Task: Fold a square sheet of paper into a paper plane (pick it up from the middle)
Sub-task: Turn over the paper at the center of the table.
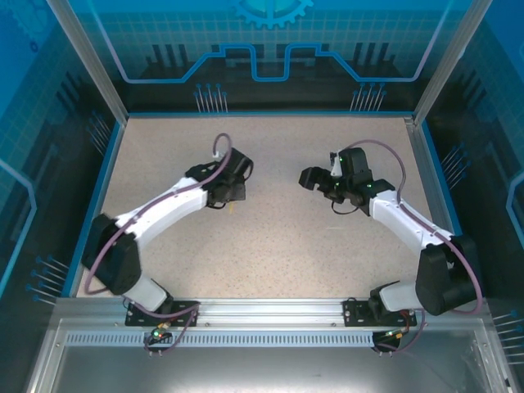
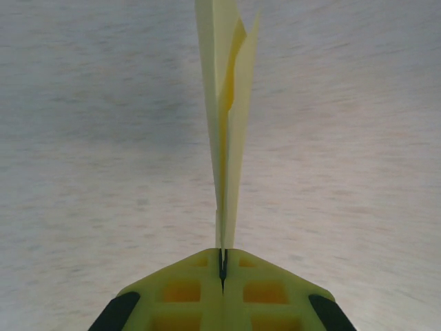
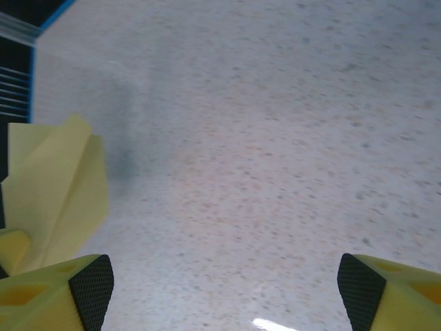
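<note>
The left jaws were shut tight on the paper plane's folded spine, likely to pin its layers together, while the right jaws stood wide open and empty just beside it, above the middle of the tabletop.

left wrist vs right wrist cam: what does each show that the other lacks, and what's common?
Left wrist: the left claw shut on the bright-yellow folded paper plane, seen edge-on with its layers visible. Right wrist: the right claw wide open with nothing in it, the plane's broad side at the left edge, and the blue table border. Shared: the plane and the speckled beige tabletop.
</note>
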